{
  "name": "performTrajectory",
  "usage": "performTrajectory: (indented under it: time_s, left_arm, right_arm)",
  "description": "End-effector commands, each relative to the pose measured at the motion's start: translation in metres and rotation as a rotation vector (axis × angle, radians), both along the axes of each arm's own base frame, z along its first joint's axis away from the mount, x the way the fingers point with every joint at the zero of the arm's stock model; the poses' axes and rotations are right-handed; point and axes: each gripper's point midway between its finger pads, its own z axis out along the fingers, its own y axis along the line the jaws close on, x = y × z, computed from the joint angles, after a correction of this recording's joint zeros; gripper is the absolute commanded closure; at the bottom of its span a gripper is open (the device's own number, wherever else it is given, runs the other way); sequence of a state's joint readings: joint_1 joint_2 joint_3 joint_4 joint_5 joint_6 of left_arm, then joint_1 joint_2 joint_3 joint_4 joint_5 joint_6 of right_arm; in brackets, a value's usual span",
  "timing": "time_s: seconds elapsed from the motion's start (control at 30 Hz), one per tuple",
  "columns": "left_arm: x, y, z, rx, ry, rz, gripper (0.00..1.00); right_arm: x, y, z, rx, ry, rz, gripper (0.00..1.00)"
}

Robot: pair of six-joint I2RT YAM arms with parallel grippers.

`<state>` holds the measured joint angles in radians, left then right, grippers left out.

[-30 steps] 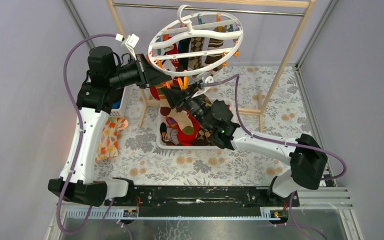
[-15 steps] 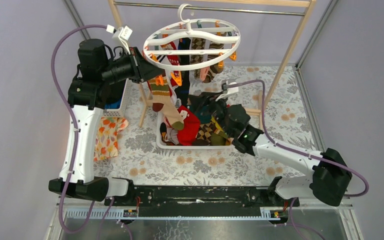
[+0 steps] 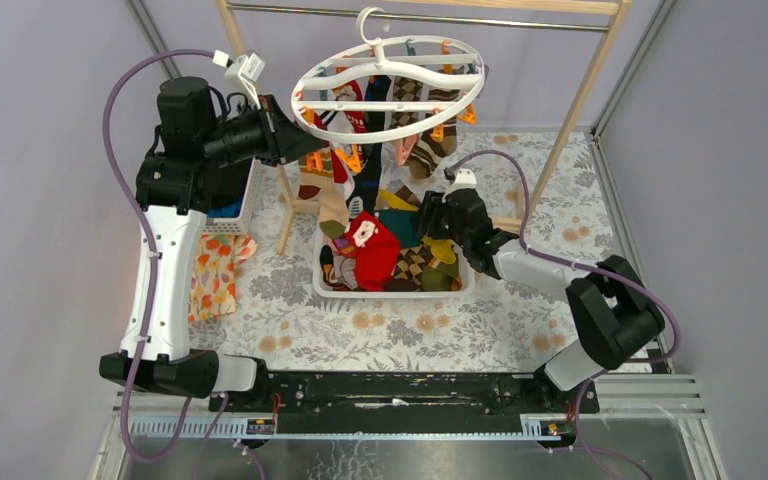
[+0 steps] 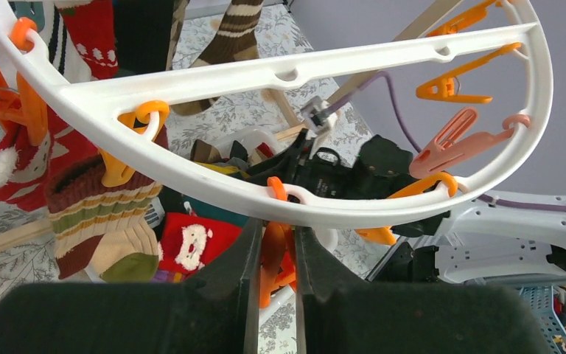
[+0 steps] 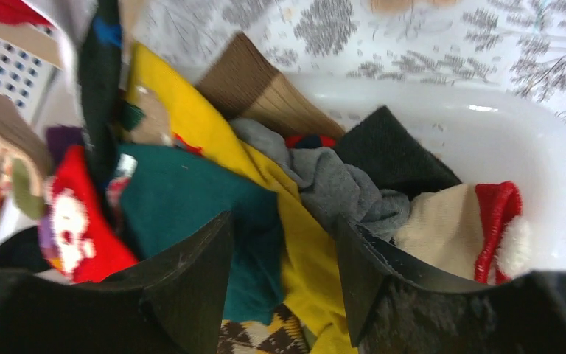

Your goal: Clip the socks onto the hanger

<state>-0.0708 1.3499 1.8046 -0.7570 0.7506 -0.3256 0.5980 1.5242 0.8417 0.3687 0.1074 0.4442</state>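
Note:
The white oval hanger [image 3: 400, 135] hangs from the metal rail with several socks clipped under it. My left gripper [image 3: 305, 140] is at its near-left rim, shut on an orange clip [image 4: 274, 258] below the ring [image 4: 191, 184]. A brown-striped sock [image 4: 103, 221] hangs from the neighbouring orange clip [image 4: 136, 125]. My right gripper [image 3: 432, 215] is open and empty, low over the loose socks in the white basket [image 3: 390, 293]. Between its fingers [image 5: 284, 236] lie a teal sock [image 5: 184, 199] and a mustard sock [image 5: 302, 243]. A red Santa sock [image 5: 74, 221] lies to the left.
The wooden frame [image 3: 575, 110] with its metal bar stands round the basket. A white crate [image 3: 238, 210] with dark cloths and an orange-flowered cloth [image 3: 215, 275] lie at the left. Empty orange and pink clips [image 4: 449, 140] dangle on the hanger's far side.
My right gripper has drawn back from under the hanger and dropped to the basket, open. The striped sock now hangs from the hanger. The hanger has swung from tilted to nearly level.

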Motion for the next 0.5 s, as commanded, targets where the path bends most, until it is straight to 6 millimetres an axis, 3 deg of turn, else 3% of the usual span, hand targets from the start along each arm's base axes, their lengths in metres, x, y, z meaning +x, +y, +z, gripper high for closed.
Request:
performTrajectory:
  time_s: [0.0, 0.1, 0.3, 0.47]
  left_arm:
    - [0.000, 0.001, -0.002, 0.000, -0.011, -0.011, 1.00]
    - [-0.003, -0.001, -0.003, -0.003, -0.010, -0.024, 1.00]
    - [-0.003, -0.001, -0.007, 0.000, -0.007, -0.028, 1.00]
    - [-0.005, -0.002, -0.007, -0.003, -0.007, -0.037, 1.00]
  right_arm:
    - [0.012, 0.015, 0.005, -0.022, -0.017, 0.084, 0.42]
    - [0.016, 0.018, 0.006, -0.022, -0.027, 0.108, 0.52]
    - [0.005, 0.029, 0.037, 0.048, -0.091, 0.192, 0.97]
    - [-0.013, 0.028, 0.072, 0.112, -0.152, 0.233, 1.00]
